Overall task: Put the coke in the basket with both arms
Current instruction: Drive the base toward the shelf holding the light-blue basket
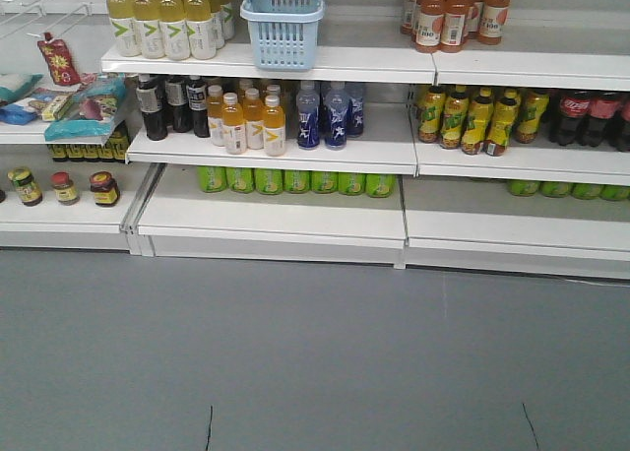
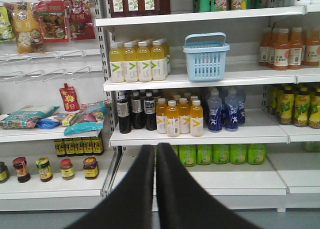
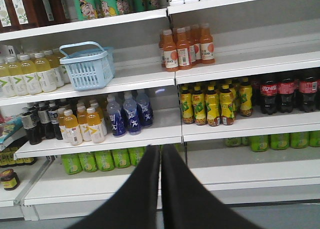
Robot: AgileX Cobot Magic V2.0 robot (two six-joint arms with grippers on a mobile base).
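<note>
The pale blue basket [image 1: 283,39] stands upright on the upper shelf, right of a row of pale yellow bottles; it also shows as the basket [image 2: 205,65] in the left wrist view and the basket [image 3: 90,74] in the right wrist view. The coke is in view at the right in the front view and the right wrist view. My left gripper [image 2: 155,147] is shut with nothing in it, well back from the shelves and about level with the middle shelf. My right gripper [image 3: 160,148] is likewise shut and empty, at a similar distance. Neither arm appears in the front view.
White shelving [image 1: 276,151] holds yellow drinks [image 1: 162,23], orange bottles [image 1: 246,121], blue bottles [image 1: 323,114], green cans [image 1: 295,181] and dark cola bottles with red labels [image 3: 280,91] at the right. Snack bags and jars [image 2: 55,168] sit on the left. Grey floor [image 1: 315,353] lies before the shelves.
</note>
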